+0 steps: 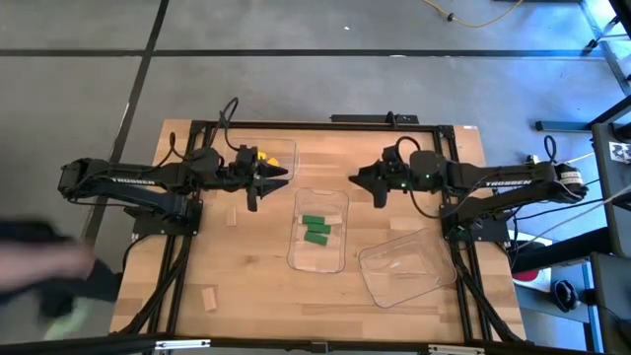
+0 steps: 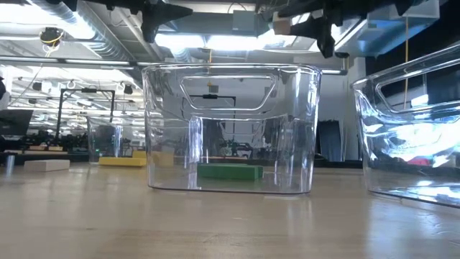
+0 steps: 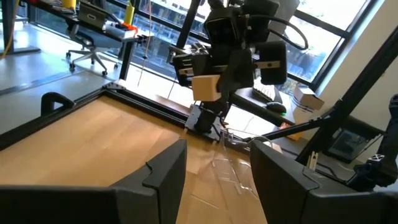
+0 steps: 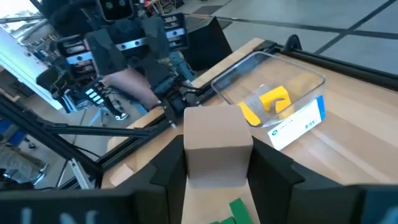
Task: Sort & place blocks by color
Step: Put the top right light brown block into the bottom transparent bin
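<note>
A blurred person's arm (image 1: 44,264) is cut off at the left edge, lower left of the high view.

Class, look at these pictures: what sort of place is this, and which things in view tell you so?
Probably a robotics lab or workshop. Two dark robot arms are mounted at a pale wooden work table on a grey concrete floor. Behind the table are wheeled office chairs, large windows and exposed ceiling ducts.
</note>
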Robot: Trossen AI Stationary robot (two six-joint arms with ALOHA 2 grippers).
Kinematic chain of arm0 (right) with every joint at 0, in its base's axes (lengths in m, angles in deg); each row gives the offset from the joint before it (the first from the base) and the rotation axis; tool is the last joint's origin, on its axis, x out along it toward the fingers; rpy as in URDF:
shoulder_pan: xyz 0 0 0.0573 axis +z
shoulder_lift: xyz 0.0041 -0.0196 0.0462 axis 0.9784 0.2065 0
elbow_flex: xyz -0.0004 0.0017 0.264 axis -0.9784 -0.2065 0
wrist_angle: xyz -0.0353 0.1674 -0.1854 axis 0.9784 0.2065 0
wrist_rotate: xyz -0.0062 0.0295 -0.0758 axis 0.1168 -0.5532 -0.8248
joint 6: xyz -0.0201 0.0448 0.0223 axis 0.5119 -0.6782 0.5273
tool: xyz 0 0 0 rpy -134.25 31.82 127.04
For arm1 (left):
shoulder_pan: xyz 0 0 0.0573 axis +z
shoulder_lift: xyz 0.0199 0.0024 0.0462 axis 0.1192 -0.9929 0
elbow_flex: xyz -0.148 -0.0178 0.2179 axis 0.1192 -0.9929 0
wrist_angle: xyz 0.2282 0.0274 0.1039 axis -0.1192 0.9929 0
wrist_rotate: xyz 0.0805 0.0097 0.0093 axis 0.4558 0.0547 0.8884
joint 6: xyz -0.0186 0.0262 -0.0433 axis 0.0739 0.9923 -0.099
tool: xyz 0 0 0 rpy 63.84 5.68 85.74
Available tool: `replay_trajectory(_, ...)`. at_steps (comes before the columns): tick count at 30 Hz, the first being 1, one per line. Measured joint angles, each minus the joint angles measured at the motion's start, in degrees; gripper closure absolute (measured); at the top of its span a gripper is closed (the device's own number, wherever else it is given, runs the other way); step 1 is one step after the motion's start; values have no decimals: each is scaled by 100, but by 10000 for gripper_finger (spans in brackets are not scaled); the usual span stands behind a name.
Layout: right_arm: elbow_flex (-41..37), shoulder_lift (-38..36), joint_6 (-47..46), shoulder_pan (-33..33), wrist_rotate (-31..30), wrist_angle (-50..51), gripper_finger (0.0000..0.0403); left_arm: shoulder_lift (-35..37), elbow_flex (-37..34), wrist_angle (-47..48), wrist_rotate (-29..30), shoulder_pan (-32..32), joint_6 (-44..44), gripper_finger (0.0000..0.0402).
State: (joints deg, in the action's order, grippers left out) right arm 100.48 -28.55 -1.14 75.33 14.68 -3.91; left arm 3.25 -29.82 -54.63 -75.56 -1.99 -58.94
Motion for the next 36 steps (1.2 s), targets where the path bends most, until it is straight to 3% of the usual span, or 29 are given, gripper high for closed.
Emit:
replay_trajectory(10, 0, -9, -67, -3, 66, -144, 268, 0, 0, -2, 2, 0, -7, 233)
replay_trajectory(15, 178, -9, -604, 125, 1059, 514, 268, 1, 0, -2, 20, 0, -11, 233)
replay_trajectory(19, 592, -4, -1183, 897, 1843, 2215, 268, 1, 0, -2, 50, -1, -14, 233)
replay_trajectory(24, 815, 58, -2566, 2543, 2022, 3495, 268, 0, 0, -2, 50, 0, -30, 233)
replay_trajectory(29, 733, 641, -3546, 3962, 2033, 4367, 268, 0, 2, -2, 312, 0, -50, 233)
replay_trajectory(36, 676, 1766, -3714, 3973, 1795, 4701, 268, 0, 2, -9, 501, 0, -48, 233)
